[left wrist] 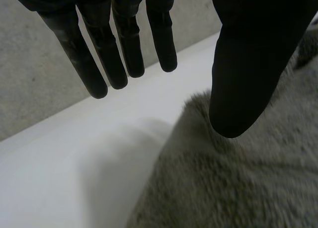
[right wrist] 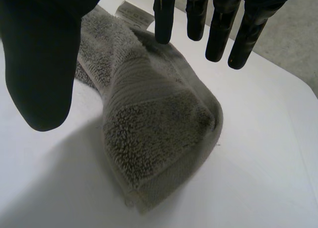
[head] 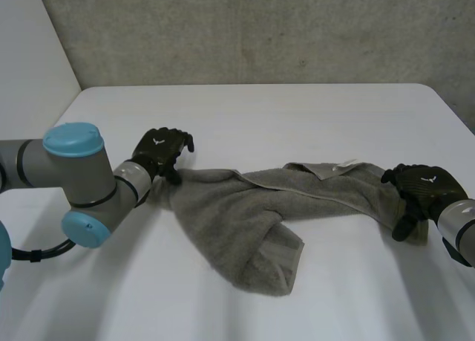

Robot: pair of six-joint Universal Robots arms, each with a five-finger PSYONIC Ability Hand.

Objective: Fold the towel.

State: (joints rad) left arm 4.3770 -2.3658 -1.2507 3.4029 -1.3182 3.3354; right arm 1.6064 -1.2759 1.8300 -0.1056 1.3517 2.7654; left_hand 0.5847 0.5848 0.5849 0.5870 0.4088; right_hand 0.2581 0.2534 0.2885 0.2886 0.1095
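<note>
1. A grey towel [head: 245,215] is lying rumpled across the middle of the white table [head: 297,118], drawn out into a long band running between the two hands
2. Part of the towel is sagging out of that band towards the robot, ending in a folded-over flap with a ribbed hem
3. A small white label [head: 345,165] is showing at the far edge of the towel, nearer its right end
4. The left hand [head: 159,151] is sitting at the towel's left end, with the left arm [head: 74,177] reaching in low over the table behind it
5. In the left wrist view its fingers [left wrist: 99,64] are hanging straight and slightly spread over bare table, well apart from the thumb [left wrist: 248,64], so the hand is holding nothing
6. That thumb is hovering over the towel's fuzzy edge, and I cannot tell whether it is touching the cloth
7. The right hand [head: 423,186] is hanging over the towel's right end
8. In the right wrist view its fingers [right wrist: 218,34] are pointing straight out and its thumb [right wrist: 39,64] is standing wide of them, gripping nothing
9. Under that palm the towel's end is lying bunched into a thick rounded fold, its hem facing the camera
</note>
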